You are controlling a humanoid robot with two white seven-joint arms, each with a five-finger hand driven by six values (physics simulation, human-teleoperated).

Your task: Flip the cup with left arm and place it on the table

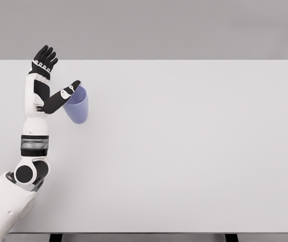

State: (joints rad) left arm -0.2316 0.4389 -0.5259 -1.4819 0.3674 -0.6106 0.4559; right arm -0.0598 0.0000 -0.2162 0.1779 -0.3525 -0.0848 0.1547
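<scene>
**Left hand spread beside one blue cup**

Nearest the camera, the left arm (30, 151) is coming in from the lower left corner, its white shoulder shell lowest, then a black round joint, a black band and a white forearm rising up the picture. No brand, label or writing is showing anywhere on the arm, the cup or the table.

At the arm's top the left hand (42, 80) is standing with its fingers (46, 54) pointing up and away, held apart from the thumb (65, 95), which is reaching out to the right. So the hand is spread wide, not clamped around anything. The thumb's tip is lying against the rim of the cup (77, 107); whether it is truly pressing there or only overlapping in this view is not clear.

That cup is sitting just right of the palm, below the fingers, upright with its mouth up by the thumb and its rounded base lower on the table (194, 151).

Counted: one arm, one hand, one cup, one table.
</scene>
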